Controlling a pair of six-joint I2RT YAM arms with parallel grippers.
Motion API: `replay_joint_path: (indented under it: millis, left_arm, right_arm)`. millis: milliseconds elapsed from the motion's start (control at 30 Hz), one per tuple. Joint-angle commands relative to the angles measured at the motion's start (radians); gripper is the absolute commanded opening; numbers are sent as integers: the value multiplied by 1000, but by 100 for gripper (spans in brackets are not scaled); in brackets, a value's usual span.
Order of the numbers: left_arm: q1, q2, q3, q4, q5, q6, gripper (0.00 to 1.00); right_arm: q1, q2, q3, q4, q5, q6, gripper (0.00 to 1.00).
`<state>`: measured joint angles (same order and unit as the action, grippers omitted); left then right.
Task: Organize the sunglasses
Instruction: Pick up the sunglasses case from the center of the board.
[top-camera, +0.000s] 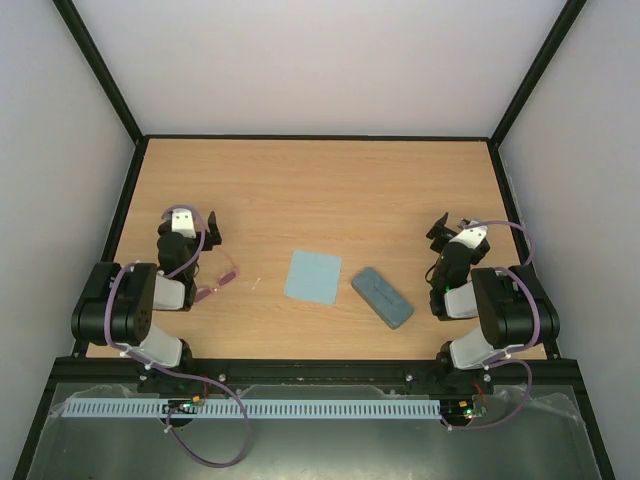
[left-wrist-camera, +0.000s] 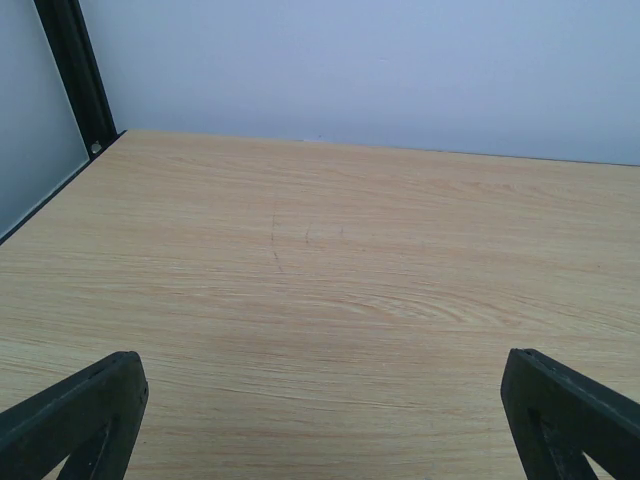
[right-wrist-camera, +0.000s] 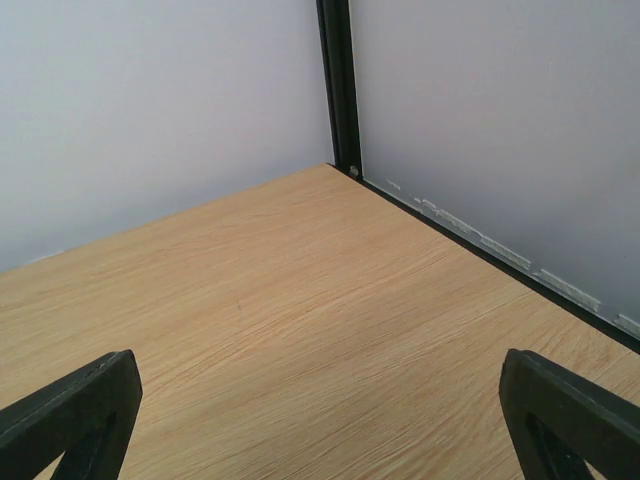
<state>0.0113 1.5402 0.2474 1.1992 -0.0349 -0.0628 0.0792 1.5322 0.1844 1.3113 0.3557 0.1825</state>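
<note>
The light wooden tabletop (top-camera: 320, 190) fills most of the overhead view. White walls (top-camera: 320, 60) and a black frame (top-camera: 100, 70) close it in on the left, right and far sides. The two arms sit folded at the near edge, the left arm (top-camera: 125, 305) by the left side and the right arm (top-camera: 500, 310) by the right side, both wrists pointing toward the far wall.

The left gripper (top-camera: 190, 218) is spread wide and holds nothing. Its wrist camera shows its two dark fingers (left-wrist-camera: 80, 420) at the bottom corners, with only bare wood between them. The right gripper (top-camera: 450, 224) is likewise released and empty. Its fingers (right-wrist-camera: 75, 415) stand far apart over bare wood, facing the far right corner of the frame.

In the near middle of the tabletop lies a light blue square cloth (top-camera: 313, 277), flat and turned slightly off square. Just to its right, apart from it, a blue-grey oblong case (top-camera: 381, 297) lies on a diagonal, its far end toward the cloth.

The sunglasses (top-camera: 222, 276), thin-framed with pinkish lenses, rest on the tabletop just beside the left arm's forearm, nearer than its gripper. They are to the left of the cloth and not touching it, with nothing holding them. How their arms are folded is too small to tell.
</note>
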Motion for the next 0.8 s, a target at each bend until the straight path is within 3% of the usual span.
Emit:
replay_joint_path:
  millis: [0, 633, 700, 767]
  left_arm:
    - [-1, -4, -4, 53, -2, 10, 99]
    - [-1, -10, -6, 59, -2, 11, 100]
    - [-2, -51, 15, -13, 12, 20, 99]
    - [-8, -147, 72, -191, 13, 21, 100]
  right_arm:
    - [4, 2, 13, 21, 13, -9, 99]
    - [3, 1, 15, 19, 14, -6, 99]
    - [3, -13, 4, 32, 22, -9, 99]
    - [5, -130, 7, -61, 9, -13, 99]
